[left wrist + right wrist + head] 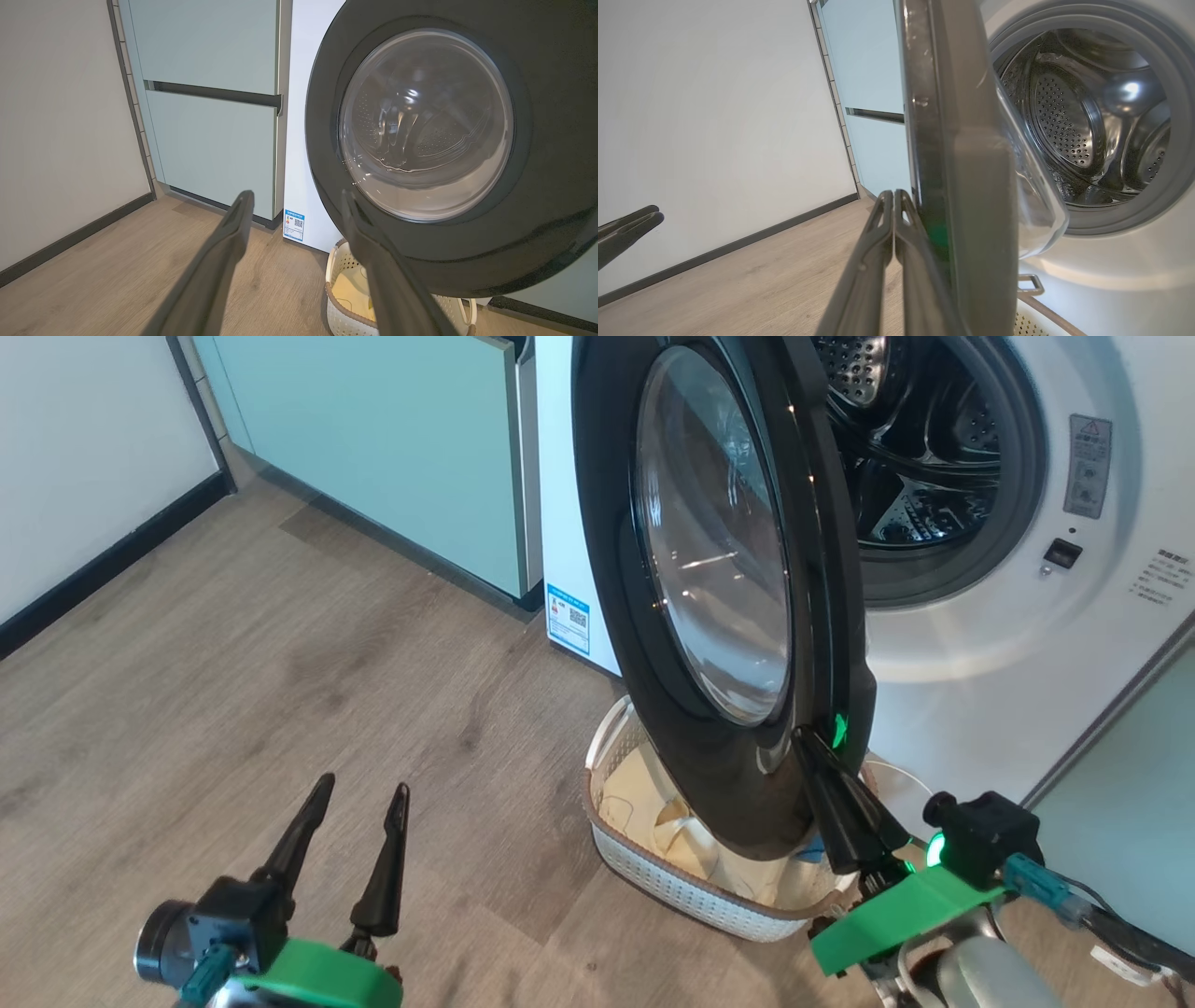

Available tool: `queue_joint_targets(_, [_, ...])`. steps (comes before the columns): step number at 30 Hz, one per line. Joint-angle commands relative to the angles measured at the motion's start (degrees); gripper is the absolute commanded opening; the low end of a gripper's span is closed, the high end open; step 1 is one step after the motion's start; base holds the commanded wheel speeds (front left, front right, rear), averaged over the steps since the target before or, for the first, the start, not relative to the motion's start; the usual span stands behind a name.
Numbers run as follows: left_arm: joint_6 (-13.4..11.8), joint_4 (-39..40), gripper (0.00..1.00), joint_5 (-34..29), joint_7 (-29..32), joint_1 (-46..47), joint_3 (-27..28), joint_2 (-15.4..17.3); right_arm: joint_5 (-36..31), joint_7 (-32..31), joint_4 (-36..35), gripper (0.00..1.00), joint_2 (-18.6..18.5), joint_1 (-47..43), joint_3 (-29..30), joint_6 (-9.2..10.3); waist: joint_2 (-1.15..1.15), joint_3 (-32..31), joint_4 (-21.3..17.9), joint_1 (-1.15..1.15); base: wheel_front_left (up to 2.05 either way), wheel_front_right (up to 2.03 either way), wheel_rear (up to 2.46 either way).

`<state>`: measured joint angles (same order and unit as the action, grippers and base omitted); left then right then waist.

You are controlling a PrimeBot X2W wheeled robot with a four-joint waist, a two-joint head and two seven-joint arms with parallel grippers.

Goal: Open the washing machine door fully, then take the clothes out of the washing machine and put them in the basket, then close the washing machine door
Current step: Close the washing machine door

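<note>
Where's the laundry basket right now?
In the head view the basket sits on the wooden floor just right of centre, directly before the washing machine, half hidden under the lower edge of the open door.

**Light:** bright, even and cool across all three views.

**Glare:**
- white streaks on the glass bowl of the large round glossy black washing machine door point(719, 569)
- a hot spot on the perforated steel drum point(1129, 88)
- a pale glowing band on the big white washing machine point(980, 653) under its opening
- a green lamp glint on the door's lower edge

**Shadow:** soft only; the small cream-white perforated plastic basket point(686, 896) lies shaded beneath the door.

**Focus:** right end effector point(894, 193) and door edge blurred near the lens; left end effector point(296, 196) soft.

**Distortion:** pale green cabinet panels point(210, 140) and dark skirting point(70, 240) lean and bow in the wrist views.
</note>
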<state>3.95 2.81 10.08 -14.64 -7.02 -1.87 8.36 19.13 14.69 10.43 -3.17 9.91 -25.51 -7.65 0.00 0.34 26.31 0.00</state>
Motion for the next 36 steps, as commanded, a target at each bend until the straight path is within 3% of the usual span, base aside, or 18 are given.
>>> queue_joint_targets(1, [0.29, 1.91, 1.0, -0.5, -0.36, 2.78, 2.46, 0.09, -0.32, 0.31, -1.58, 0.0, 0.29, 3.0, -0.13, 0.16, 0.0, 0.0, -0.02, 0.0, 0.0, 0.0, 0.0])
queue_joint_targets(21, [1.05, 2.76, 1.0, -0.97, -0.36, 4.39, 3.04, -1.84, -5.9, 0.31, 2.78, 0.0, 0.29, 6.88, 9.98, 0.16, 0.0, 3.82, -0.21, 0.0, 0.0, 0.0, 0.0])
queue_joint_targets(36, [1.89, 2.45, 1.0, -0.55, -0.36, 9.4, 3.25, -4.78, -14.69, 0.31, 13.01, 0.0, -1.67, 22.43, 23.67, 0.16, 0.0, 11.68, 1.24, 0.0, 0.0, 0.0, 0.0])
